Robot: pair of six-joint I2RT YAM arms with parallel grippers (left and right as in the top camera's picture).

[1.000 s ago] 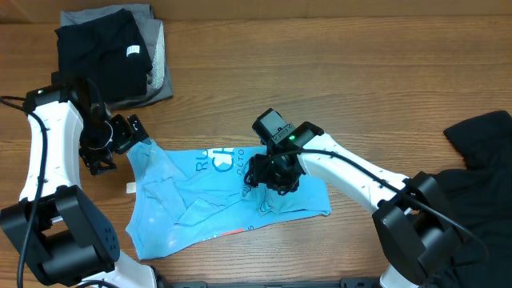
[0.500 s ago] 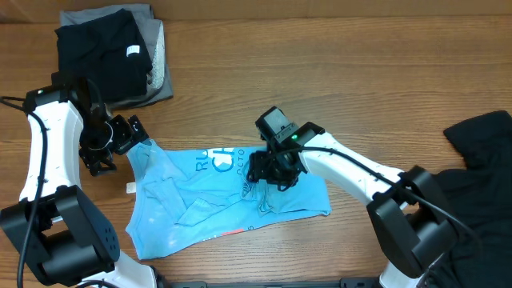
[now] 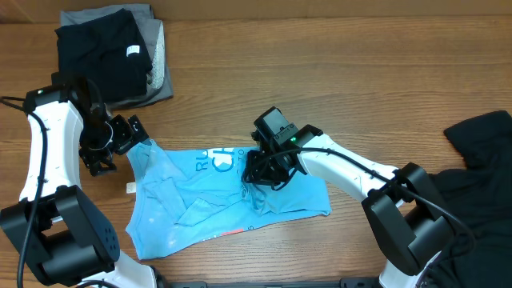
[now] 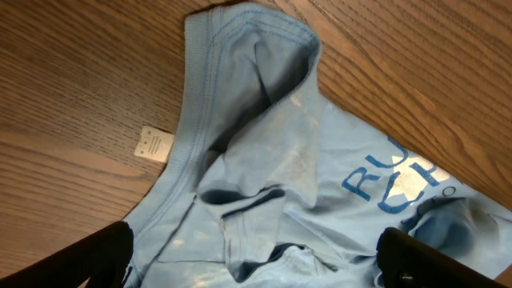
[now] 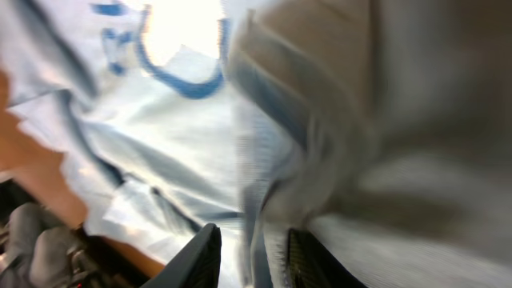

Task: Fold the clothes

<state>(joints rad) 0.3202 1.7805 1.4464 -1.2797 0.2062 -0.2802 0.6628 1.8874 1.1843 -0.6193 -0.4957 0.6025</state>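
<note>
Wood-grain table (image 3: 336, 72) with clothes scattered around it. Got a light-blue T-shirt (image 3: 200, 200) lying crumpled near the front middle, blue lettering facing up and a thin line of coral-pink print by the lower hem. Over at its upper-left corner, left gripper (image 3: 134, 132) with fingers spread wide, gripping nothing. From the left wrist cam, just two dark fingertips at the bottom corners, rumpled shirt edge between and above them, plus a small white tag (image 4: 152, 144) on the wood right beside the fabric. Down on the shirt's middle by the lettering, right gripper (image 3: 260, 172). Right wrist view badly blurred: fingers (image 5: 204, 256) fairly near each other with a ridge of blue fabric between them, can't tell if actually pinched. Far left corner, well apart from the shirt, has a folded black garment (image 3: 100, 52) stacked on a grey garment (image 3: 162, 76). Also a dark heap of clothing (image 3: 480, 160) at the right edge
</note>
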